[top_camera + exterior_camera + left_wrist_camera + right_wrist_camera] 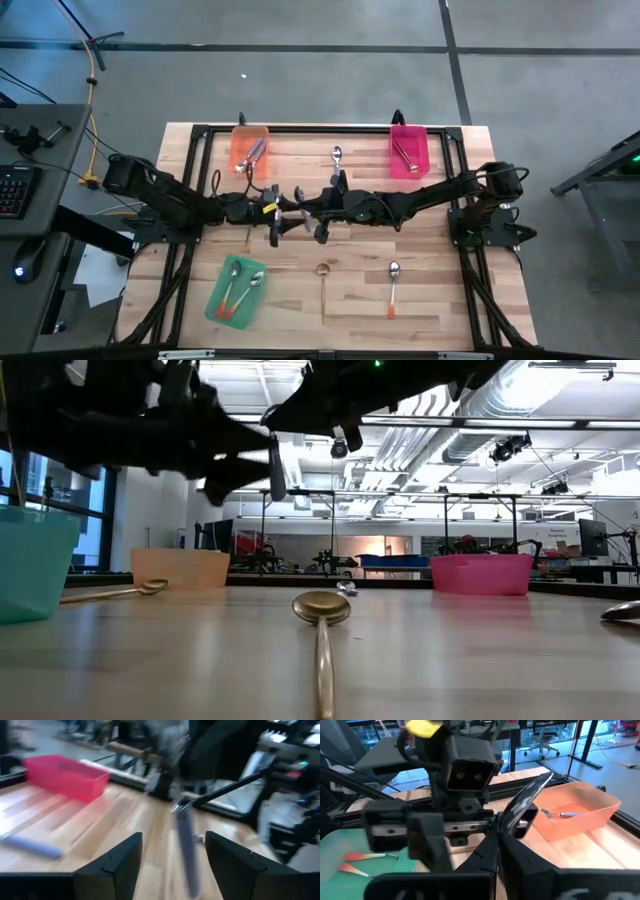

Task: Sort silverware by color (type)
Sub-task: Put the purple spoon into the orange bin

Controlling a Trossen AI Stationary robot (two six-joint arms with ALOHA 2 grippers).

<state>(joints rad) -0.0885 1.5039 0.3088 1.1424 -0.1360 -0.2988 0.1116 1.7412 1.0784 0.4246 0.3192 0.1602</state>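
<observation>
Over the table's middle my two grippers meet tip to tip. My right gripper is shut on a spoon with a purple-grey handle. My left gripper is open, its fingers standing on either side of that handle without touching it. More silverware lies on the table: a silver-bowled spoon at the far side, a gold spoon and an orange-handled spoon near the front. Another gold spoon lies under my left arm. My right gripper pinches the spoon between its two fingertips, coming level from the table's right side. The spoon's shiny part slants up out of the fingertips. The spoon is lifted clear of the table. The fingers hide which part they are on.
An orange tray with purple-handled spoons stands at the far left. A pink tray with gold spoons stands at the far right. A green tray with orange-handled spoons lies at the near left. A black frame rims the table.
</observation>
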